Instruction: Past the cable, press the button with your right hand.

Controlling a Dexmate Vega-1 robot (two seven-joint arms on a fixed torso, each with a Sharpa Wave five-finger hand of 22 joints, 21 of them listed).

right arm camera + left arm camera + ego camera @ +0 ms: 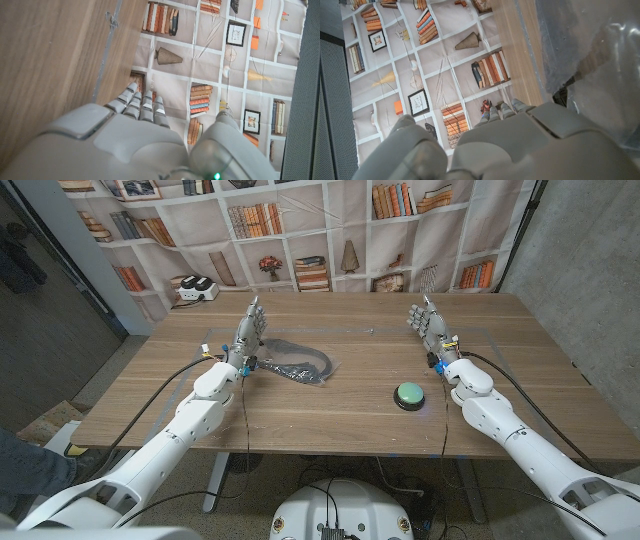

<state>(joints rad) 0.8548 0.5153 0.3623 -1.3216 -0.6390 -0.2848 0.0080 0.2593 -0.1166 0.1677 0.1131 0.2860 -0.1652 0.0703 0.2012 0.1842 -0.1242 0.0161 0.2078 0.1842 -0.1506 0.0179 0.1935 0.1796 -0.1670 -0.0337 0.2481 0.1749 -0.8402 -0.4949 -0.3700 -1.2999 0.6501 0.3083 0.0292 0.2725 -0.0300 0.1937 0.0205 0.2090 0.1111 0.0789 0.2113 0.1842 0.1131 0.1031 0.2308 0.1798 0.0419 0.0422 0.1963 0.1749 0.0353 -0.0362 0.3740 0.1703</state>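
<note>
A green round button (408,393) on a dark base sits on the wooden table (360,430), right of the middle and near the front. A black coiled cable in a clear plastic bag (298,367) lies left of centre. My right hand (429,326) stands up over the table behind and to the right of the button, fingers apart and pointing away, holding nothing. My left hand (248,333) stands the same way just left of the bag, empty. The bag's plastic (590,55) shows beside my left hand (520,145) in the left wrist view. The right hand's back (130,145) shows in the right wrist view.
A white device (196,288) with dark buttons sits at the table's far left edge. A bookshelf-printed backdrop (330,230) hangs behind the table. Bare wood lies between the bag and the button.
</note>
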